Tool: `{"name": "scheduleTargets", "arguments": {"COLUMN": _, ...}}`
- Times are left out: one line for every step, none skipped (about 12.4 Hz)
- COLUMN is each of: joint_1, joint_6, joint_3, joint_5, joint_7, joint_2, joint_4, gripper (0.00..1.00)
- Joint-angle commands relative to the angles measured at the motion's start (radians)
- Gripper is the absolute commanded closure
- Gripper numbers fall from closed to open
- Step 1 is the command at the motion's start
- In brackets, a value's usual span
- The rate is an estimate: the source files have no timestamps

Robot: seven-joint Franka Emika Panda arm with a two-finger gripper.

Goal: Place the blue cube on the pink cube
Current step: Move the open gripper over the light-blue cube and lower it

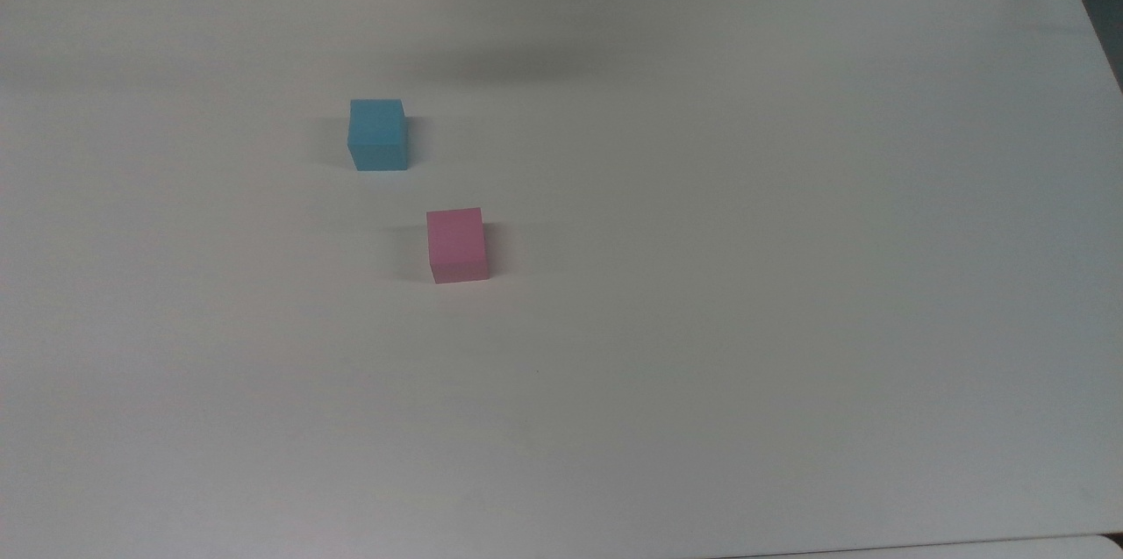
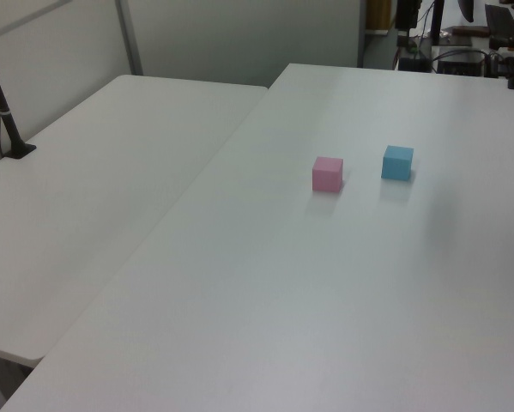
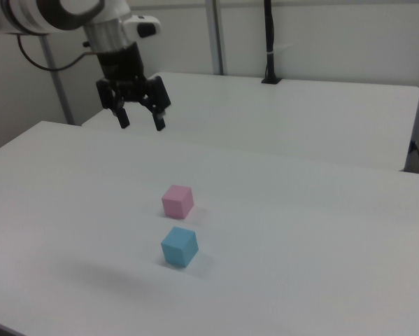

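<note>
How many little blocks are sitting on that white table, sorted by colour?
Blue cube: 1
Pink cube: 1
Total: 2 blocks, standing apart on the table, neither one held by the robot's fingers.
</note>
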Motion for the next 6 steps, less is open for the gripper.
{"name": "scheduleTargets", "arguments": {"joint_1": -0.004, "joint_6": 0.015, "joint_3": -0.045, "joint_5": 0.014, "joint_7": -0.081, "joint_2": -0.035, "joint_4": -0.084, "gripper": 0.0}}
{"name": "scheduleTargets", "arguments": {"joint_1": -0.005, "joint_6": 0.056, "joint_3": -0.058, "joint_5": 0.015, "joint_7": -0.083, "joint_2": -0.05, "joint_4": -0.132, "gripper": 0.0}}
{"name": "scheduleTargets", "arguments": {"joint_1": -0.005, "joint_6": 0.11, "joint_3": -0.069, "joint_5": 0.017, "joint_7": -0.083, "joint_2": -0.067, "joint_4": -0.184, "gripper": 0.0}}
{"name": "scheduleTargets", "arguments": {"joint_1": -0.005, "joint_6": 0.164, "joint_3": -0.071, "joint_5": 0.017, "joint_7": -0.083, "joint_2": -0.087, "joint_4": -0.243, "gripper": 0.0}}
{"name": "scheduleTargets", "arguments": {"joint_1": -0.005, "joint_6": 0.214, "joint_3": -0.071, "joint_5": 0.017, "joint_7": -0.083, "joint_2": -0.103, "joint_4": -0.298, "gripper": 0.0}}
{"name": "scheduleTargets", "arguments": {"joint_1": -0.005, "joint_6": 0.257, "joint_3": -0.071, "joint_5": 0.017, "joint_7": -0.083, "joint_2": -0.107, "joint_4": -0.343, "gripper": 0.0}}
